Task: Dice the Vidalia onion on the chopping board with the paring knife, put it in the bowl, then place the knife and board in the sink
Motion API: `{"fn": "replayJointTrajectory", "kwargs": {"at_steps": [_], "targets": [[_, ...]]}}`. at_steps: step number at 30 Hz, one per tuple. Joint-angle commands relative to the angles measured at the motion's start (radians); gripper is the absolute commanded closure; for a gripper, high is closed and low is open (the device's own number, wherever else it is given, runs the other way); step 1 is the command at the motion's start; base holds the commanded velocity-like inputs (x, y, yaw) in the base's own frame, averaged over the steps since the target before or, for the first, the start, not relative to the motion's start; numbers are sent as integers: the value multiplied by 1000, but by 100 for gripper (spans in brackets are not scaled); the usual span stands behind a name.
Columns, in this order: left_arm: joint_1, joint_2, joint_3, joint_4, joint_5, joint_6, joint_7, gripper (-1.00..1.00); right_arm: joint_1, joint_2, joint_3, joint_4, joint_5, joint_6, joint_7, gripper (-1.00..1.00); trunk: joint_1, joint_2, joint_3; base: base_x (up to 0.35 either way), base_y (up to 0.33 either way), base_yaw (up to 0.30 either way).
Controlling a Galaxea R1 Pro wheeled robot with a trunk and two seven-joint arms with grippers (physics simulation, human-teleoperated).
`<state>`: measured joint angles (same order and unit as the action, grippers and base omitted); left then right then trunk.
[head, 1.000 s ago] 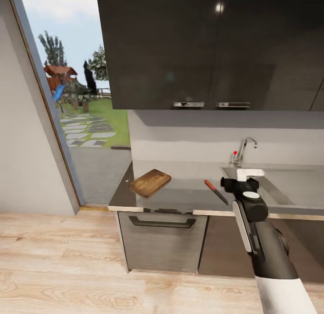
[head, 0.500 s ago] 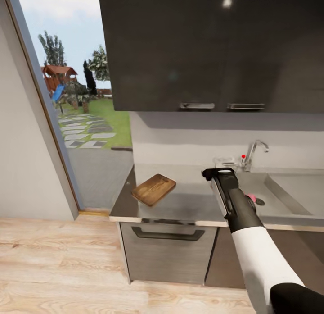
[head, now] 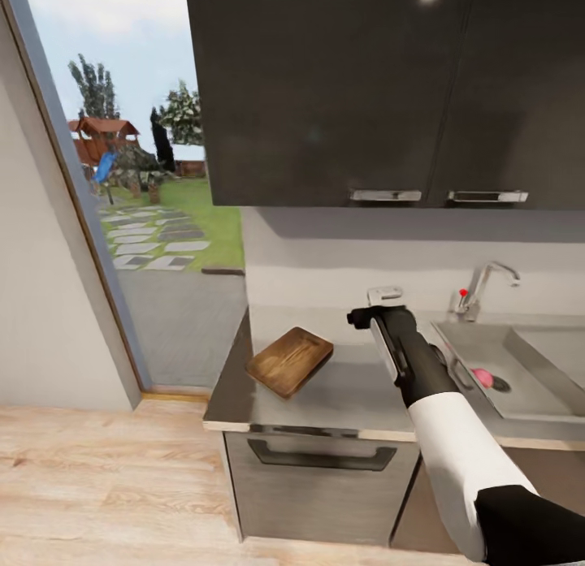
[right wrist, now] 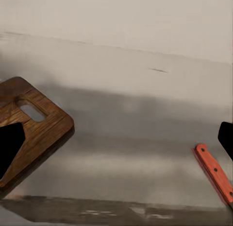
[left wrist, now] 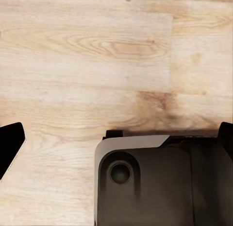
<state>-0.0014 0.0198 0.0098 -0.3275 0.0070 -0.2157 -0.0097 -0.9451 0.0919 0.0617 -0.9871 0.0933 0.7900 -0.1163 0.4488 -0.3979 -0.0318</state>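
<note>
The dark brown chopping board (head: 289,360) (right wrist: 34,131) lies at an angle near the left end of the grey countertop (head: 341,391). My right gripper (head: 383,295) (right wrist: 116,143) reaches over the counter between board and sink, open, with nothing between its fingers. The paring knife (right wrist: 214,174) with its red-orange handle lies on the counter to one side of that gripper, and the board lies to the other side. A small pinkish Vidalia onion (head: 483,377) rests in the sink (head: 528,387) by the drain. My left gripper (left wrist: 116,143) is open above the wooden floor. The bowl is out of view.
Dark wall cabinets (head: 390,95) hang above the counter. A chrome tap (head: 481,287) with a red knob stands behind the sink. A tall window (head: 130,184) borders the counter's left end. A drawer with a bar handle (head: 321,456) sits under the board.
The camera has shifted, sliding the scene right. My right arm has stretched forward and left, from in front of the sink to over the counter. The onion has come into sight.
</note>
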Motion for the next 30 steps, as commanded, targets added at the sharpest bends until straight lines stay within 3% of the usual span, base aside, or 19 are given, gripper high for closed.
{"fn": "replayJointTrajectory", "kwargs": {"at_steps": [1, 9, 20, 30], "targets": [[0, 0, 1, -1, 1, -2, -1, -100, -1, 0, 1, 0, 9, 6, 10, -100, 1, -2, -2, 285, 83, 0], [0, 1, 1, -1, 1, -2, -1, -100, -1, 1, 2, 59, 9, -23, 63, -100, 1, -2, -2, 214, -26, 0], [0, 2, 1, 0, 1, -2, -1, -100, -1, 2, 3, 122, 11, -65, 76, -100, 1, -2, -2, 24, -15, 0], [0, 0, 1, 1, 1, -2, -1, -100, -1, 0, 3, 123, 10, -67, 76, -100, 1, -2, -2, 1, -252, 0]]}}
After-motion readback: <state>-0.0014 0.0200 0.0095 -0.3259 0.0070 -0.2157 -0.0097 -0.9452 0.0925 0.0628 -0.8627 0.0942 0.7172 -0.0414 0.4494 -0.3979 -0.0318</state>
